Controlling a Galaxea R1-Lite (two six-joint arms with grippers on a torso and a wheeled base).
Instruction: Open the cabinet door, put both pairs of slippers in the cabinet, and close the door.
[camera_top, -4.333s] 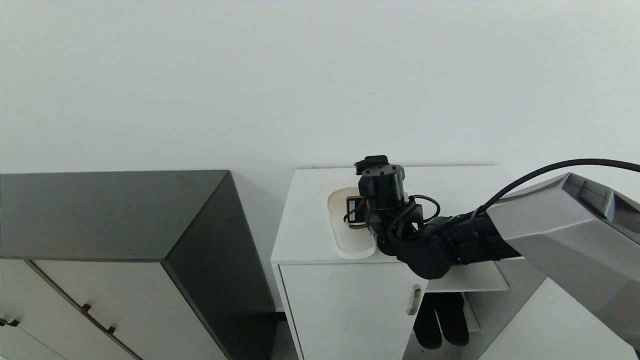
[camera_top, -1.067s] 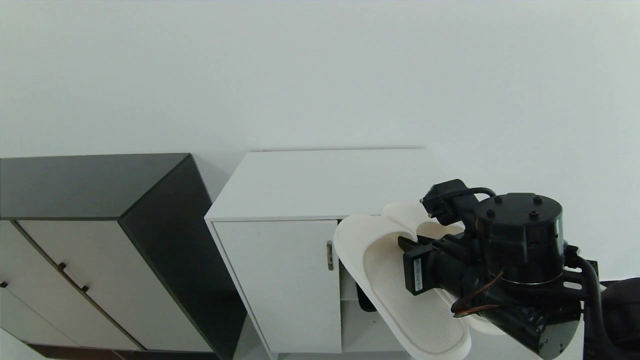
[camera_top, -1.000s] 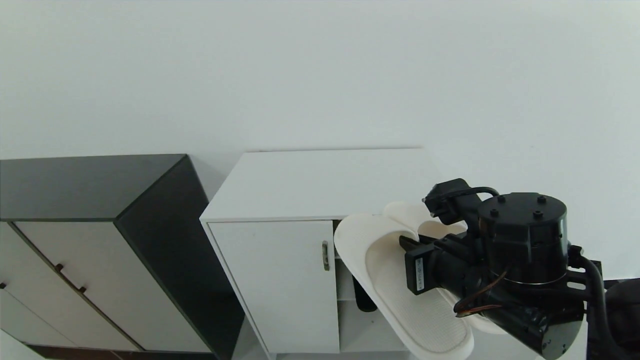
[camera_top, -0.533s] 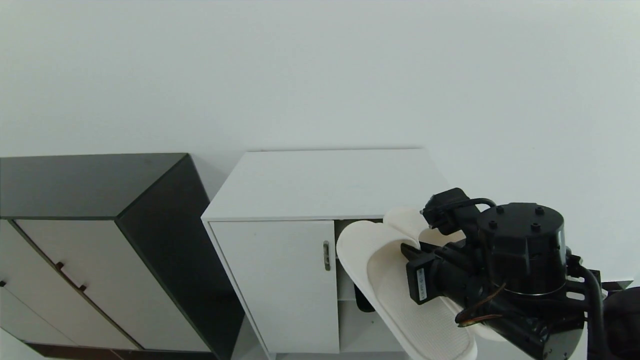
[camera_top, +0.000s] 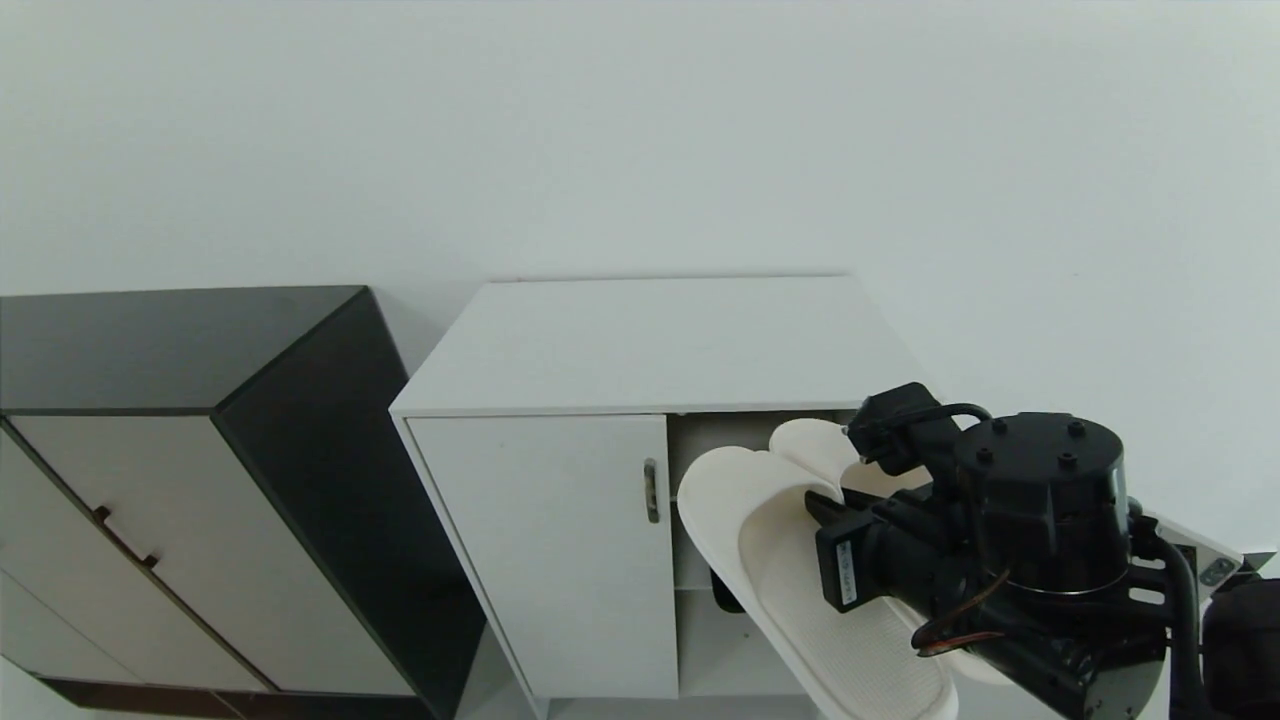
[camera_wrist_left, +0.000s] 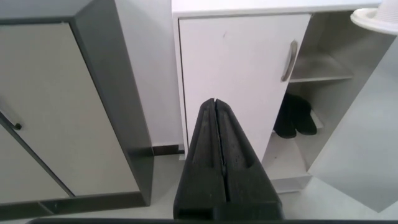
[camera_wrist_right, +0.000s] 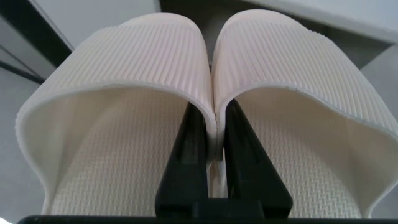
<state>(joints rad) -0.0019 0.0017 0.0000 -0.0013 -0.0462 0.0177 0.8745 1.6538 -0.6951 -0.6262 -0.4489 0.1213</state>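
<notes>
A dark grey cabinet (camera_top: 190, 350) stands beside the white two-door cabinet (camera_top: 650, 345). The left hand (camera_wrist_left: 215, 106), fingers (camera_wrist_left: 205, 143) pressed together and empty, hangs before its closed left door (camera_top: 550, 550). Two black slippers (camera_wrist_left: 297, 117) lie inside, in the lower compartment. The right hand (camera_wrist_right: 213, 127) clamps the pair of cream ribbed slippers (camera_top: 800, 580) by their inner edges, before the open side.

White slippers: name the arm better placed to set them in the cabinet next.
Right. The right gripper is shut on the white slippers, holding them just before the white cabinet's open side. The left gripper is shut, empty, and stands back, facing the closed door.
</notes>
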